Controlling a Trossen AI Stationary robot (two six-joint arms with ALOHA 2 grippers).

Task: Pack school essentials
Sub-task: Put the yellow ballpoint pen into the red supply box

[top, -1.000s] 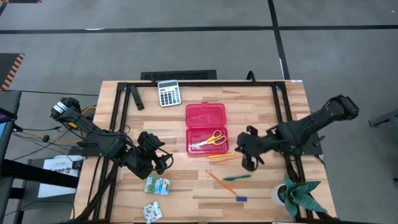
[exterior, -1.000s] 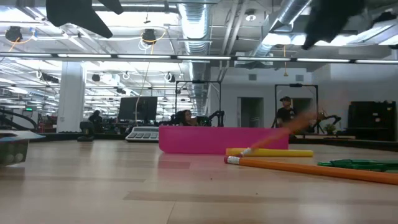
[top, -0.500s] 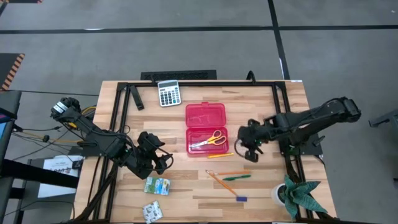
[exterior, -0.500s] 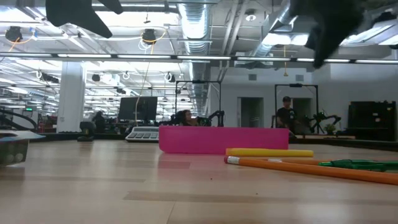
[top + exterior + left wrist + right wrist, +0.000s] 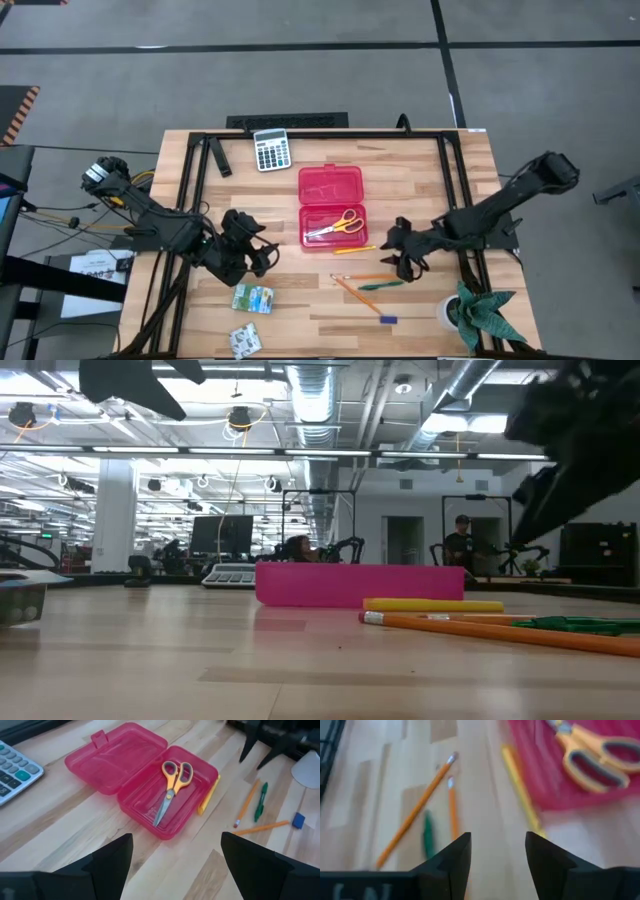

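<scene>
The red case lies open on the table, and the yellow-handled scissors lie in its near half. A yellow pencil lies along the case's near side. Two orange pencils, a green pen and a small blue piece lie nearer the front. Two printed packets lie at the front left. My right gripper stands open above the pencils, with bare table between its fingers. My left gripper waits open, left of the case.
A grey calculator lies at the far edge. A potted plant stands at the front right corner. Black frame rails run along the table's sides. People are in the room beyond.
My right gripper had one end of an orange pencil raised off the table near the case. It has opened and let go, and the pencil now lies flat beside the green pen. The gripper went toward the far edge, then came back toward the near edge.
</scene>
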